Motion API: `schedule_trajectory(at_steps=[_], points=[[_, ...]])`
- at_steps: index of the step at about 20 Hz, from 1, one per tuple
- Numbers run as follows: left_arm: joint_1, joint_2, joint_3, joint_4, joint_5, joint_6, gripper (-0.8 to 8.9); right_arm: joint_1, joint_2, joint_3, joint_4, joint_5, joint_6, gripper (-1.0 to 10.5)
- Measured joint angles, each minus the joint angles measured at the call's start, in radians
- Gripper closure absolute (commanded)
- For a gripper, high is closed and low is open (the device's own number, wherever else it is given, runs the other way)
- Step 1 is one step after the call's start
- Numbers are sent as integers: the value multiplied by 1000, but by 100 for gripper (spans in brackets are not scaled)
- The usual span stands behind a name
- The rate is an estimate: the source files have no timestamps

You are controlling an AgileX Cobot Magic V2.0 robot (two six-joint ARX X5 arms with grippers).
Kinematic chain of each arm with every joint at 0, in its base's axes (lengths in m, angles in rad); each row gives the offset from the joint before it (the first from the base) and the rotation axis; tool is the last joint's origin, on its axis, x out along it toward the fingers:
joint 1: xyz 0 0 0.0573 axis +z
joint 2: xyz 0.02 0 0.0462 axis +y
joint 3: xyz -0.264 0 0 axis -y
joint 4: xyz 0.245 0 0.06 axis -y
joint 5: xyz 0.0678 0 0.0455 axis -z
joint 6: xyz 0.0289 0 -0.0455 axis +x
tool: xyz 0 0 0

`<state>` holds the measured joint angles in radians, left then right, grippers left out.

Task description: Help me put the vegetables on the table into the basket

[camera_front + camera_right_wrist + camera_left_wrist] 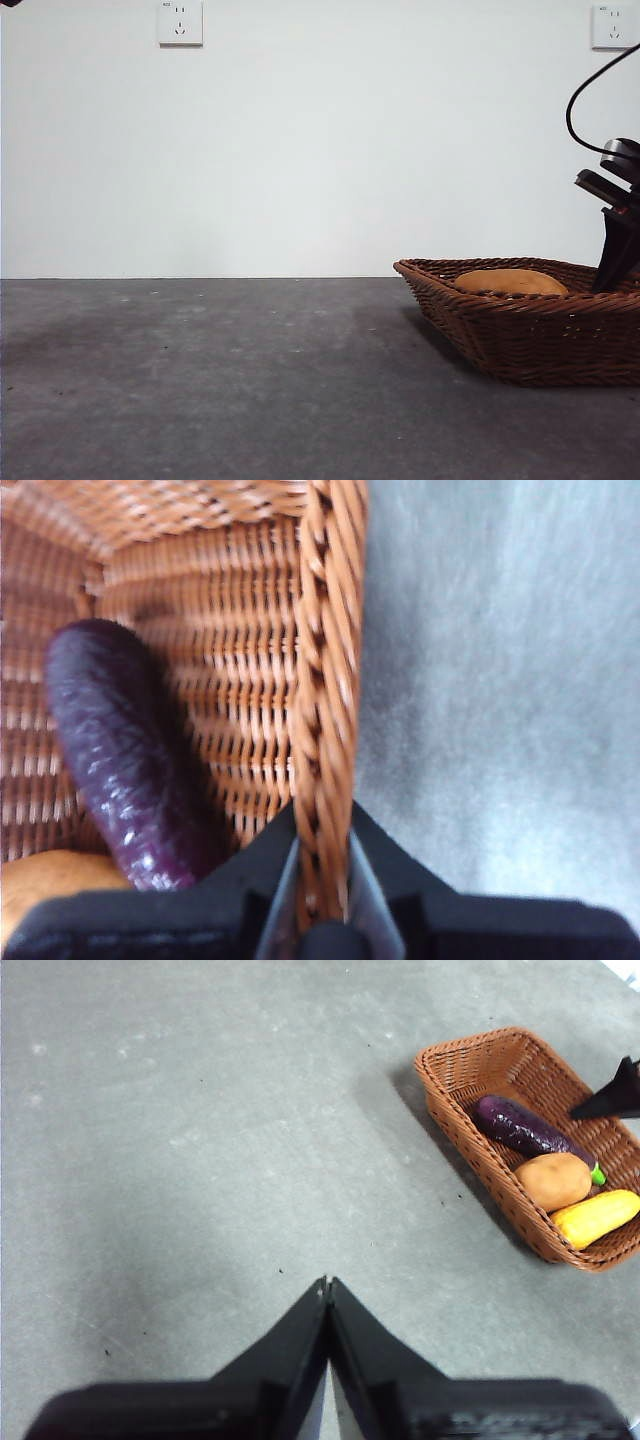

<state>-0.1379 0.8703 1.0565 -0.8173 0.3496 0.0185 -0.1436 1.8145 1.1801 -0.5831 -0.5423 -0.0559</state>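
All three vegetables lie in the wicker basket (pixel 470 1150): the purple eggplant (pixel 520 1125), the orange-brown potato (pixel 553 1180) and the yellow corn cob (pixel 595 1218). From the front, only the potato (pixel 510 282) shows above the basket (pixel 520 340). My right gripper (pixel 322 825) is at the basket's far side, its jaws closed on the braided rim (pixel 325 680), with the eggplant (pixel 120 760) just inside. It shows as a dark shape (pixel 612 270) at the right edge of the front view. My left gripper (pixel 327 1285) is shut and holds nothing, high over the grey table (pixel 200 1160).
The basket stands at the table's right side, partly cut off by the front view's right edge. A white wall with two sockets (pixel 180 22) runs behind the table. A black cable (pixel 580 100) loops above the right arm.
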Motion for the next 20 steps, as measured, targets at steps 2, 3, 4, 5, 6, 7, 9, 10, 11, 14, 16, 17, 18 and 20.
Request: schedule_trajectory(at_steps=[2, 3, 4, 5, 6, 7, 9, 10, 11, 14, 16, 17, 18, 20], points=[[0, 1, 0, 0, 0, 0, 821, -1, -7, -14, 18, 6, 7, 959], [0, 1, 0, 0, 0, 0, 821, -1, -9, -16, 20, 14, 7, 958], [0, 1, 0, 0, 0, 1, 821, 0, -9, -16, 20, 15, 7, 958], [0, 3, 0, 0, 0, 1, 821, 0, -9, -16, 19, 15, 7, 958], [0, 9, 0, 0, 0, 1, 821, 0, -9, -16, 19, 15, 7, 931], [0, 14, 0, 0, 0, 1, 821, 0, -10, -16, 19, 15, 7, 860], [0, 19, 0, 0, 0, 2, 821, 1, -8, -16, 13, 30, 7, 681], [0, 19, 0, 0, 0, 2, 821, 2, -8, -13, -3, 32, 7, 653], [0, 19, 0, 0, 0, 2, 821, 2, -8, 2, -26, 34, 7, 653], [0, 19, 0, 0, 0, 6, 821, 2, -78, 50, -53, 50, 7, 654], [0, 19, 0, 0, 0, 7, 821, 2, -179, 111, -135, 69, 7, 659], [0, 19, 0, 0, 0, 8, 821, 2, -225, 129, -185, 68, 6, 664], [0, 19, 0, 0, 0, 7, 821, 3, -280, 135, -251, 59, 4, 664], [0, 19, 0, 0, 5, 8, 821, 5, -372, 135, -372, 16, -6, 667]])
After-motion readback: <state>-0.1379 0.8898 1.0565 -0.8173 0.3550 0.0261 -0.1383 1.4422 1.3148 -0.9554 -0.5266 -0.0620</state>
